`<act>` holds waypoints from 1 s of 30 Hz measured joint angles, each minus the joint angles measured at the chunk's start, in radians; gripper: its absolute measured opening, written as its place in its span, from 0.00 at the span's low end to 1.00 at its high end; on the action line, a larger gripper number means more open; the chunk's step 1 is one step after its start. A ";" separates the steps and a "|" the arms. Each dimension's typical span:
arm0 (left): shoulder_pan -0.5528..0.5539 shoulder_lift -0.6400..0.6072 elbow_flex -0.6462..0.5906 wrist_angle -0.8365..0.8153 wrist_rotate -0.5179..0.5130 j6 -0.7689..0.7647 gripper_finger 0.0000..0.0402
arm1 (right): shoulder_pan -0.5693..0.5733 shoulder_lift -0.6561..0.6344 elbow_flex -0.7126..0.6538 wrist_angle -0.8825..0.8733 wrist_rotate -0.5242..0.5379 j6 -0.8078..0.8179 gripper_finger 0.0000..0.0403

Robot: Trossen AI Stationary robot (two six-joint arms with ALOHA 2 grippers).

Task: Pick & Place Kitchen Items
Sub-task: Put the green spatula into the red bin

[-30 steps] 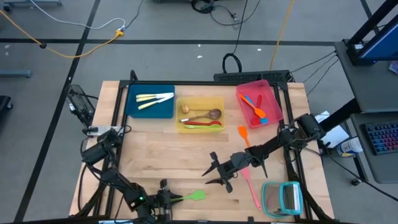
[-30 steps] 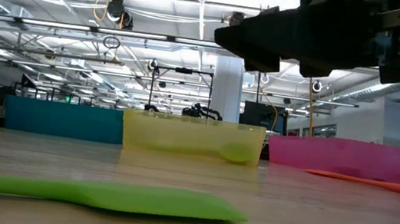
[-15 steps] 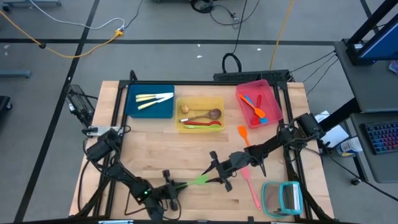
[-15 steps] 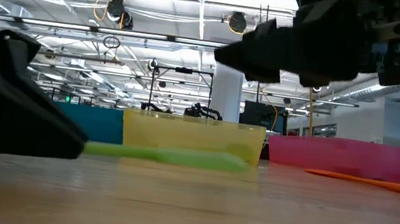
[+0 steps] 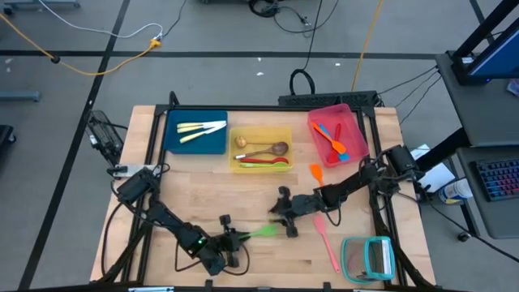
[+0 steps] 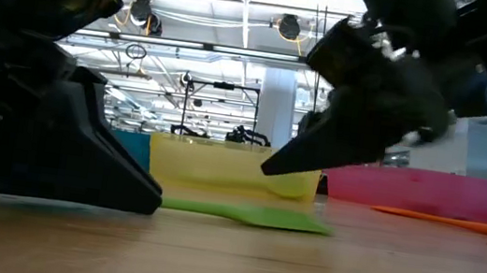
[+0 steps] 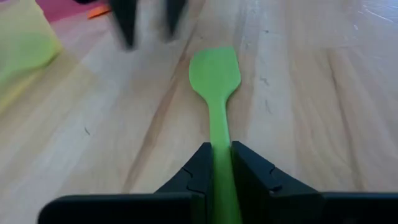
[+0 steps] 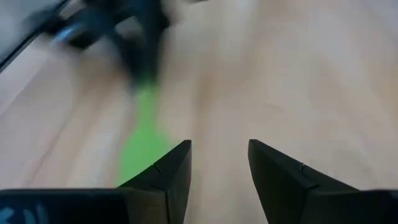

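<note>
While the left gripper (image 7: 221, 177) sits low over the near middle of the table (image 5: 203, 207), its two fingers are closed tight on the handle of a green spatula (image 7: 216, 81), whose flat blade lies on the wood pointing away from the gripper toward the right arm. From table height the spatula (image 6: 243, 215) lies flat along the boards, with the left gripper's dark bulk at its left end. Seen from above, the left gripper (image 5: 230, 241) and the spatula (image 5: 261, 232) sit near the front edge, a little left of centre.

The right gripper (image 8: 219, 163) hangs just above the spatula's blade end with its fingers spread apart and nothing between them; the green blade shows just beside one finger in its wrist view. From above, that gripper (image 5: 281, 219) is right at the spatula's far tip, though whether it touches cannot be told.

Along the far side of the table stand three trays. A blue tray (image 5: 174, 138) on the left holds pale-handled cutlery (image 5: 201, 128). A yellow tray (image 5: 285, 135) in the middle holds a metal spoon, a small round tan object and a red and a green utensil. A pink tray (image 5: 353, 123) on the right holds orange, red and blue utensils (image 5: 332, 139). An orange spatula (image 5: 317, 175) lies on the bare wood near the pink tray, and a pink spatula (image 5: 327, 242) lies near the right front, beside a teal-framed rack (image 5: 369, 258) at the near right corner.
</note>
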 joint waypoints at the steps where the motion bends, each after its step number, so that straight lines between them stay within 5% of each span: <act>1: 0.003 0.000 0.000 0.000 0.001 0.005 0.10 | -0.009 0.000 0.000 0.000 0.024 0.067 0.37; 7: 0.015 0.000 0.000 0.000 -0.006 0.019 0.13 | -0.050 0.000 -0.001 -0.052 -0.101 0.321 0.37; 14: 0.027 -0.001 0.002 0.001 -0.057 0.066 0.13 | -0.051 -0.001 -0.031 -0.077 -0.108 0.445 0.37; 30: 0.103 -0.001 0.001 -0.004 -0.133 0.124 0.13 | -0.053 -0.001 -0.043 -0.053 -0.157 0.437 0.37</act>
